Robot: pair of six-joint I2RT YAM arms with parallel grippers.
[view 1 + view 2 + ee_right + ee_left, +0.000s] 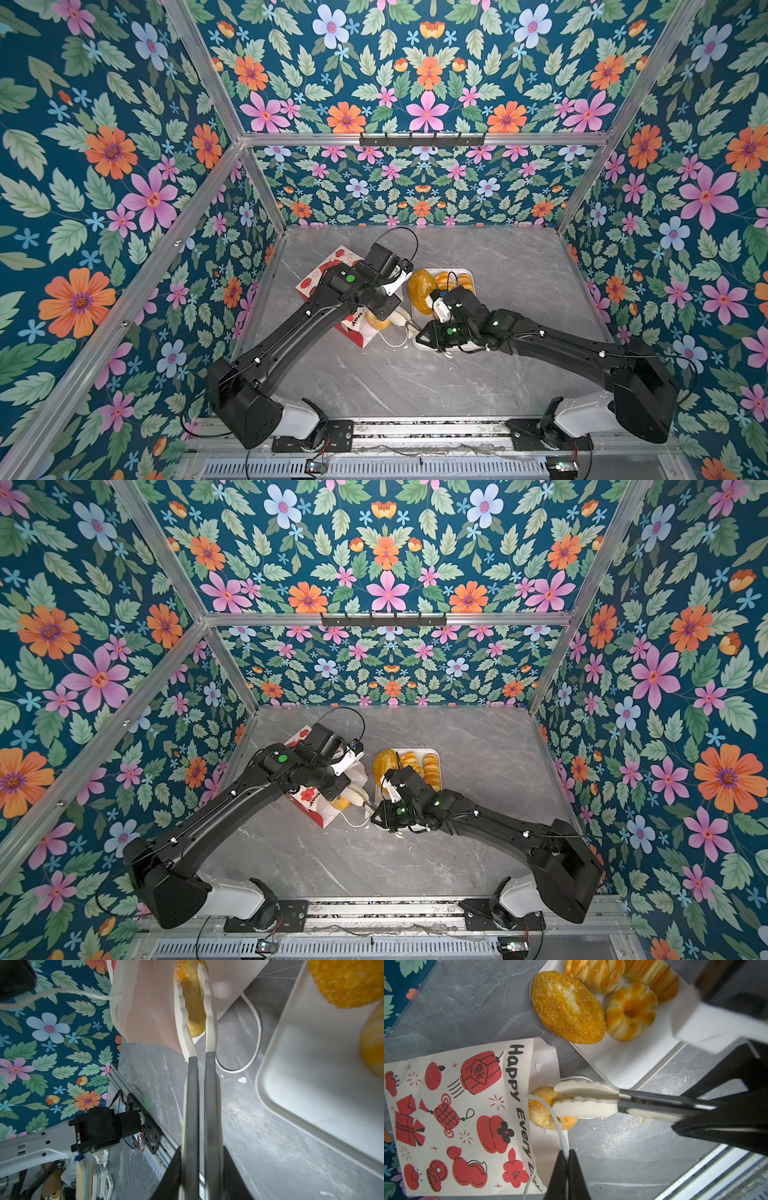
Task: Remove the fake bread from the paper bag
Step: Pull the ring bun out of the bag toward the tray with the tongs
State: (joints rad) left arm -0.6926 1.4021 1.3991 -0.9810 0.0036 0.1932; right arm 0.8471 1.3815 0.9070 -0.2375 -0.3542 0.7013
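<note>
The red-and-white paper bag (456, 1118) lies on its side, its mouth facing the white tray (623, 1061). My left gripper (568, 1153) is shut on the bag's thin white cord handle (560, 1132). My right gripper (200, 1153) is shut on a pair of metal tongs (191, 1105). The tongs' white tips (583, 1101) clamp a glazed bagel (542, 1113) that sticks halfway out of the bag mouth. On the tray rest a seeded oval loaf (566, 1007), a fluted ring (631, 1012), a twist (593, 972) and a ridged loaf (654, 978).
The bag's other cord handle (255, 1028) loops on the grey marble table between bag and tray. In both top views the two arms meet mid-table, with the bag (320, 282) left of the tray (465, 274). Floral walls enclose three sides.
</note>
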